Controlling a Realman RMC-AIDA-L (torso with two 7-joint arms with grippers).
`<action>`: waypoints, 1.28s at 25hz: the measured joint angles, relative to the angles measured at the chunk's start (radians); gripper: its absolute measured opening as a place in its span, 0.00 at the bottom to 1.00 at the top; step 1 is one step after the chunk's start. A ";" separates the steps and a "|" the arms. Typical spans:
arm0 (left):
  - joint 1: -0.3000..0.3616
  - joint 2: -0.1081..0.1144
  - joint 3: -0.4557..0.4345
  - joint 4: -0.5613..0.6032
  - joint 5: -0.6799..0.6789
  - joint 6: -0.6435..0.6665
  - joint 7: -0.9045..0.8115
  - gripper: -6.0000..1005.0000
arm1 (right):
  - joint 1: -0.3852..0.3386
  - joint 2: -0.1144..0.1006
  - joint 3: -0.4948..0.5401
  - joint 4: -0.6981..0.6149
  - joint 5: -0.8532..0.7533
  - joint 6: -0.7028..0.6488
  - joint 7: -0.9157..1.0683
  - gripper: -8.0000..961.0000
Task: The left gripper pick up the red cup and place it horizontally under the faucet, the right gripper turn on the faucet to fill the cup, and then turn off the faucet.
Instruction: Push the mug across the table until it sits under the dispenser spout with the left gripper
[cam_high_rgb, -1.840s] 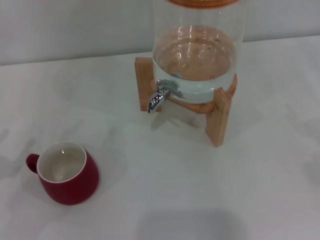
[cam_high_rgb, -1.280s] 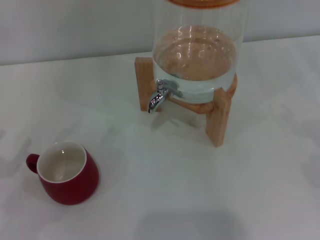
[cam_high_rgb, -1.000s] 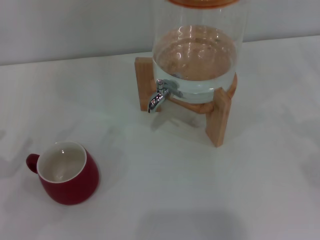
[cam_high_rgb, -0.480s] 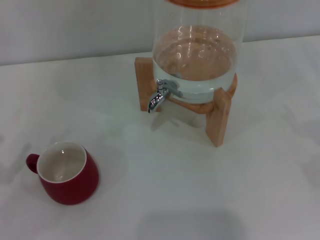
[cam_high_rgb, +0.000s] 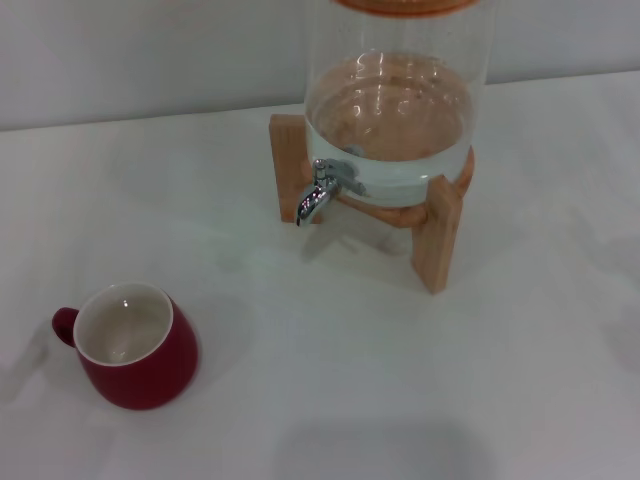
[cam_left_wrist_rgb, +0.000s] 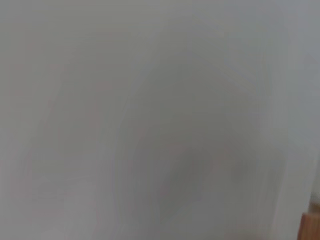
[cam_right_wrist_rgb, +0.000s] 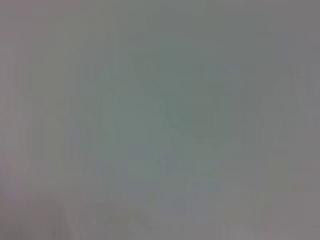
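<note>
The red cup (cam_high_rgb: 132, 347) stands upright on the white bench (cam_high_rgb: 330, 380), near the front left of the head view, mouth up and tipped slightly toward the camera so the cream inside shows. Its small loop handle points to the robot's left. It looks empty.

Well apart from it, toward the back and right of centre, a clear glass dispenser jar (cam_high_rgb: 392, 90) sits on a wooden stand (cam_high_rgb: 436, 232); water fills its lower part. The faucet (cam_high_rgb: 316, 195) juts from the jar's base toward the front left, its spout curving down over bare bench. Nothing stands under the spout.

Neither the left gripper nor the right gripper shows in the head view. The left wrist view gives only pale blurred surface with a sliver of wood (cam_left_wrist_rgb: 310, 226) at one corner; the right wrist view gives plain pale surface. No jaws appear in any view, so whether they are wide or narrow cannot be told
</note>
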 joint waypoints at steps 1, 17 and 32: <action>0.000 0.001 0.000 0.000 0.017 0.005 0.006 0.83 | 0.001 0.000 0.000 0.000 0.000 -0.001 0.000 0.75; -0.006 0.000 -0.001 -0.021 0.101 0.100 0.033 0.83 | 0.000 0.000 0.000 -0.004 0.000 -0.008 -0.002 0.75; -0.047 -0.001 0.005 -0.085 0.144 0.181 0.066 0.83 | 0.003 0.000 0.000 -0.004 0.000 -0.008 -0.001 0.75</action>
